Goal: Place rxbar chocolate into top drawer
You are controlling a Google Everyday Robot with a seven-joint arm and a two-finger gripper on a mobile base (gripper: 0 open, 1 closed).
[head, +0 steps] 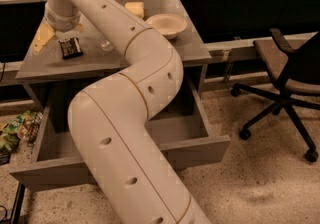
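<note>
The rxbar chocolate (70, 47) is a small black bar lying flat on the left part of the grey table top (60, 65). My gripper (66, 31) hangs at the end of the white arm, just above and behind the bar, which is in plain view. The top drawer (200, 150) stands pulled open below the table. Its inside is largely hidden by my arm, and its front panel shows at the lower left and right.
My gripper's yellow finger is left of the bar and a yellow block (134, 9) lies further back. A clear bottle (105, 44) lies partly behind my arm. A cream bowl (166, 24) sits on the table's right. An office chair (290, 73) stands right. Snack bags (15, 130) lie on the floor, left.
</note>
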